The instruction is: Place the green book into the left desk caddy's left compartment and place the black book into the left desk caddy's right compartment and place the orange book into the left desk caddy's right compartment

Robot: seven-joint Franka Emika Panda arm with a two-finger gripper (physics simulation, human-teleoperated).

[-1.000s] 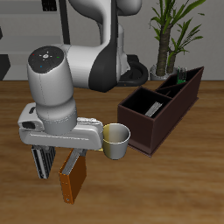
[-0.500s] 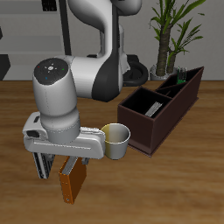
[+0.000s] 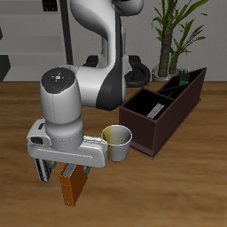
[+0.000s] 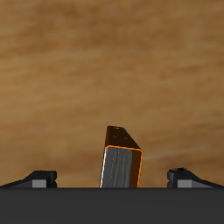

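The orange book [image 3: 74,186] stands upright on the wooden table near its front edge. It also shows in the wrist view [image 4: 121,162], page edges up, between my fingertips [image 4: 39,178]. My gripper [image 3: 68,168] is open just above the book's top, jaws wide on either side, not touching it. The left desk caddy [image 3: 152,131] stands farther back beside the mug. A green book edge [image 3: 183,81] shows in its taller slanted-wall section. A book with pale page edges [image 3: 158,109] lies in its wide lower section; its cover colour is hard to tell.
A cream mug [image 3: 117,142] stands close beside my hand, between it and the caddy. A potted plant [image 3: 177,27] stands behind the caddy. The robot's base is at the table's back.
The arm has swung a little toward the mug and the hand has come lower over the orange book. The book has not moved.
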